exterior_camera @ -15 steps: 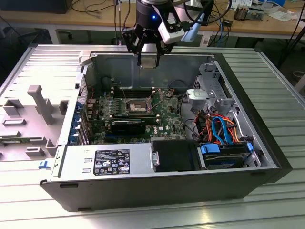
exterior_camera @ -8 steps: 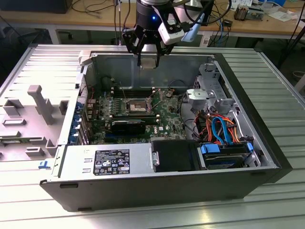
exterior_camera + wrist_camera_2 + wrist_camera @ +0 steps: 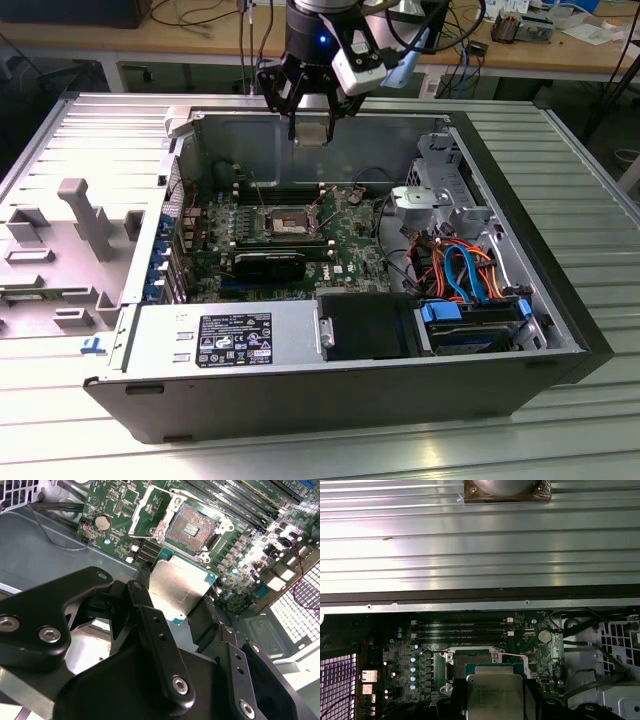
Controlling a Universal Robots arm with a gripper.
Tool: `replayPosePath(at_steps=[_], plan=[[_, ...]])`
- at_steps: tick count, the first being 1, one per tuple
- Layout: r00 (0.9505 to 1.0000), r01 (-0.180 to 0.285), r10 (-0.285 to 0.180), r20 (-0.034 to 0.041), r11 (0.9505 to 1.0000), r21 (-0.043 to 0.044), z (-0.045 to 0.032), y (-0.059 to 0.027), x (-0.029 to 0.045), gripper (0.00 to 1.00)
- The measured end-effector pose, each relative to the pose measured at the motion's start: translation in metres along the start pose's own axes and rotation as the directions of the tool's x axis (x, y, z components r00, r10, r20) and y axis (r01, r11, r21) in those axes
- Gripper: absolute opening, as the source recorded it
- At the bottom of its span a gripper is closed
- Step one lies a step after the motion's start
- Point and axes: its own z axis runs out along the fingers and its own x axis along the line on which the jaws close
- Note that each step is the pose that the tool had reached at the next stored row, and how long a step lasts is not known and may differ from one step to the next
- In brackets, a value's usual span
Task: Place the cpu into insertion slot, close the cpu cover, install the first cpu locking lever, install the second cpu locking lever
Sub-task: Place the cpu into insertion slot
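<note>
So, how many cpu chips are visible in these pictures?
1. The cpu is gripped in the hand, up above the board, not yet in the insertion slot, which lies open and empty. Others may be hidden.

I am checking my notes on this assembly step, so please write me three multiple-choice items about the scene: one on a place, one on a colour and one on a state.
1. Where is the cpu?
A. seated in the insertion slot
B. in the gripper, above the board
C. in a person's hand

2. What colour is the board?
A. red
B. white
C. green

3. In what state is the insertion slot?
A. empty, contacts bare
B. holding a chip
C. under a cooler

Answers:
1 B: both wrist views show the gripper clamping the cpu above the board, short of the slot.
2 C: the surface around the slot is green.
3 A: the second wrist view shows the tan contact field uncovered.
</note>
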Motion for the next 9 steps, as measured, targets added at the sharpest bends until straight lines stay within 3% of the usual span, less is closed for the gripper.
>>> replayPosePath(at_steps=[9], plan=[[1.0000,0.000,0.000,-0.0001,1.0000,0.0001,0.0014,-0.0013,0.0000,0.54]])
